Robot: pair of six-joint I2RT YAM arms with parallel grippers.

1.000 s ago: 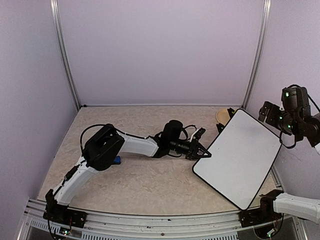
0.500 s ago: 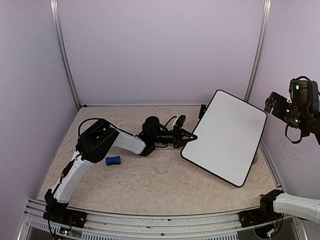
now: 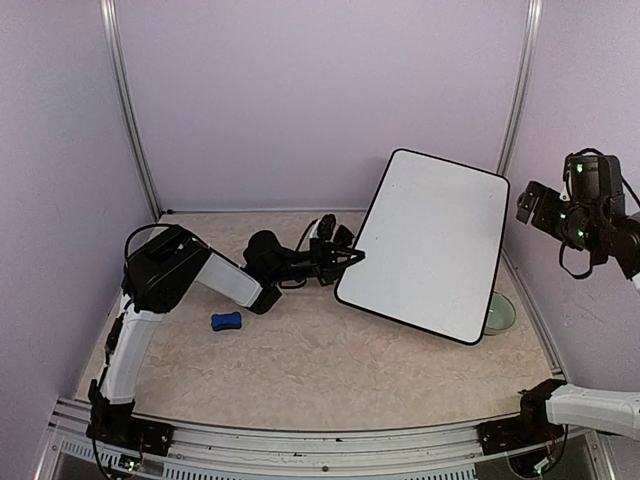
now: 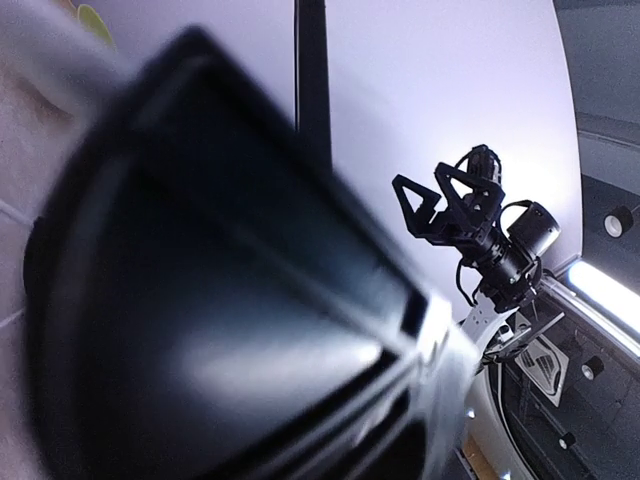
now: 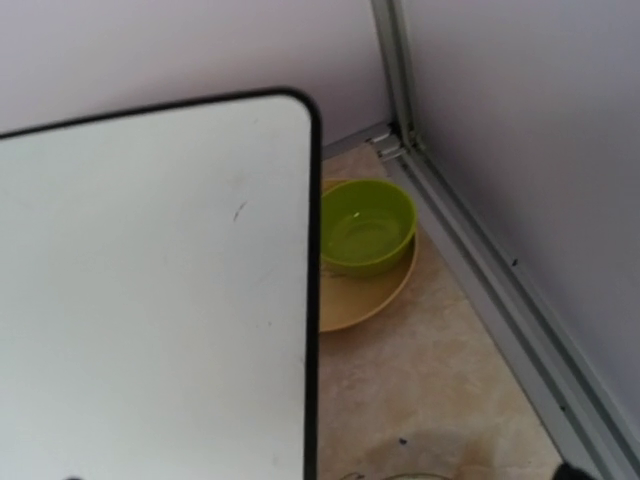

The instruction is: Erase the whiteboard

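Top external: hoisted whiteboard [image 3: 430,245] toward eleven o'clock, left gripper [image 3: 350,258] clenched on its edge, right gripper [image 4: 432,195] released; looked clean already.

1. The large, flat, white rectangular whiteboard [image 3: 425,245] [image 5: 150,290] has a thin black frame with rounded corners.
2. Its glossy face is blank except for one tiny dark fleck near an upper corner.
3. It hangs in the air, steeply tilted.
4. The left gripper [image 3: 345,262] pinches its lower left edge; the board spreads up and rightward from those jaws.
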